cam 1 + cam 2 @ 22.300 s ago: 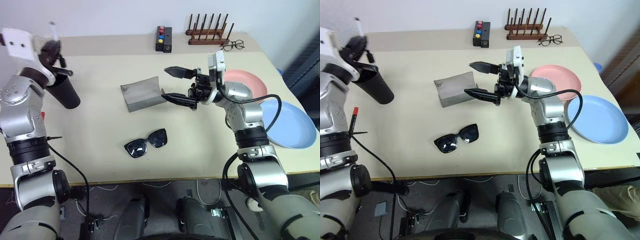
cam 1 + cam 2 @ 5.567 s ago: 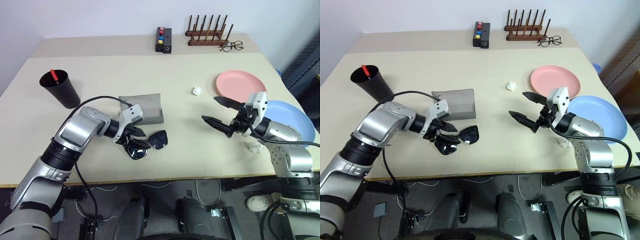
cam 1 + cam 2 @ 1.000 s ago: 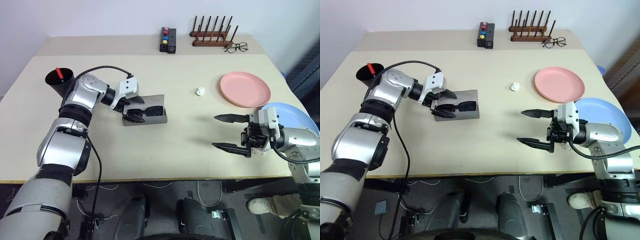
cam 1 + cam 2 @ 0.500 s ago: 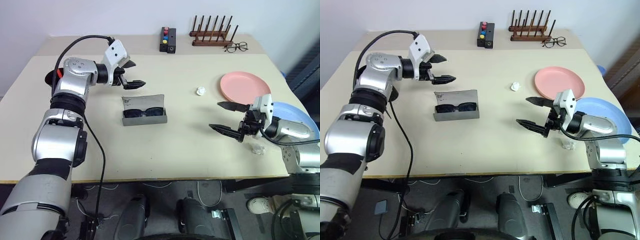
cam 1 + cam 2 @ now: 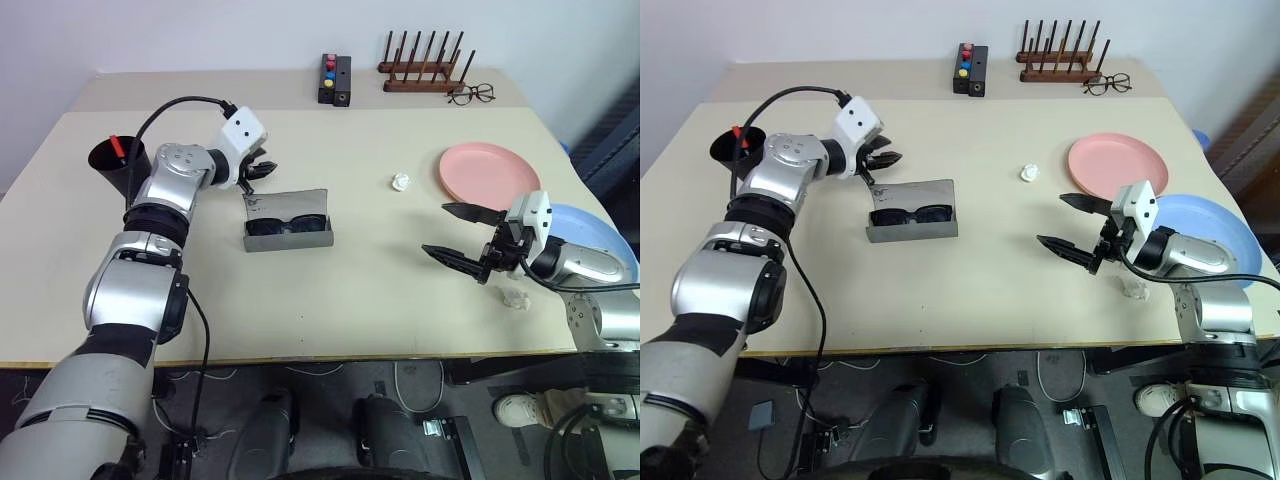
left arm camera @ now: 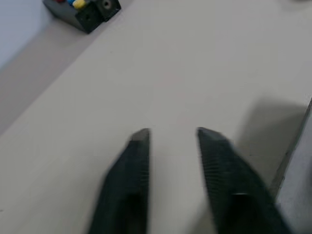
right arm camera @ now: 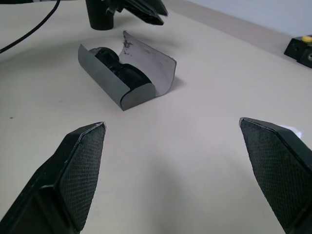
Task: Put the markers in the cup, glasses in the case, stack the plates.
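A: Where do the glasses [image 5: 286,225] sit?
B: Inside the case [image 5: 290,235], mid-table. Lid [image 5: 288,204] up, tilted back.
A: Left gripper [image 5: 883,163]?
B: Just behind the case's lid, above the table [image 5: 330,290]. Fingers [image 6: 131,165] narrowly parted, nothing between them.
A: Right gripper [image 5: 452,235]?
B: Jaws spread wide, empty, pointing toward the case from well apart, near the blue plate [image 5: 603,232].
A: Plates?
B: Pink plate [image 5: 490,178] lies flat at right. The blue one sits nearer the front edge, partly behind the right arm. Unstacked, close together; can't tell if they touch.
A: Cup [image 5: 115,166]?
B: Far left, behind the left arm. A red-capped marker [image 5: 118,147] stands in it. Can't make out the second marker.
A: Anything else?
B: Small white crumpled bit [image 5: 402,182] between case and pink plate. Button box [image 5: 335,79], wooden rack [image 5: 425,68], clear eyeglasses [image 5: 471,95] along the back.
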You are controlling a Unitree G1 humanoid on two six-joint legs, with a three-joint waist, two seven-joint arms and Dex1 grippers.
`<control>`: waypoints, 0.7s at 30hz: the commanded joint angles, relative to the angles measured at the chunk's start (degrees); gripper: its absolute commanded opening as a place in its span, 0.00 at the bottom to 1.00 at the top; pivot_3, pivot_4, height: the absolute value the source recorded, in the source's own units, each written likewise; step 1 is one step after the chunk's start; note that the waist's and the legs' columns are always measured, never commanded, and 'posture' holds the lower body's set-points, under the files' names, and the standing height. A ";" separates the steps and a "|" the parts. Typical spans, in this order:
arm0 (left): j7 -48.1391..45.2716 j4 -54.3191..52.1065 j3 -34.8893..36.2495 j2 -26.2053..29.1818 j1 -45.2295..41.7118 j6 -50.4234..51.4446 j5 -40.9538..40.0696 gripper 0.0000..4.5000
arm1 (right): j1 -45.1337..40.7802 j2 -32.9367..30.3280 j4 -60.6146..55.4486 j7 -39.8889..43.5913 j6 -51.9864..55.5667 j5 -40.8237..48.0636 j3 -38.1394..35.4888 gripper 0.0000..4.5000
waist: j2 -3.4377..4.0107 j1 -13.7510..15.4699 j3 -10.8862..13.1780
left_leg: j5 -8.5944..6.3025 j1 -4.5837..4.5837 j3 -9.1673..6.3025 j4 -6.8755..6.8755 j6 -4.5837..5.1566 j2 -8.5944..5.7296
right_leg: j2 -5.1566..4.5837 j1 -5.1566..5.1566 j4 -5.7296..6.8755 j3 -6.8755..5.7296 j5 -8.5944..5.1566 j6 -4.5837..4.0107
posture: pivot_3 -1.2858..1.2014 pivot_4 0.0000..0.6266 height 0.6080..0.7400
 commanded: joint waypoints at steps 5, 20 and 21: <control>2.13 0.60 -4.78 -1.36 0.91 -2.10 5.06 0.01 | 0.86 0.20 -3.49 -1.08 -0.89 0.69 -1.56 1.00 | 0.00 0.01 0.00 | 0.00 0.00 0.01 0.00 0.00 -0.01 | 0.00 0.00 0.00 0.00 0.00 0.00 | 0.52 0.24 1.00; -12.67 -14.69 -6.30 2.24 7.04 0.85 4.41 0.01 | 1.64 0.73 -3.54 -1.00 -1.17 0.81 -1.28 1.00 | 0.01 -0.09 -0.01 | 0.00 0.01 0.00 0.00 0.00 0.02 | 0.00 0.02 -0.01 0.02 0.00 0.00 | 0.52 0.24 1.00; -13.32 -17.31 -6.28 2.85 8.11 1.77 4.26 0.01 | 1.58 0.73 -3.39 -1.00 -1.26 0.75 -1.30 1.00 | 0.01 -0.19 -0.01 | 0.00 0.01 0.00 -0.02 0.00 0.02 | 0.00 0.01 -0.01 0.02 0.00 0.00 | 0.52 0.24 1.00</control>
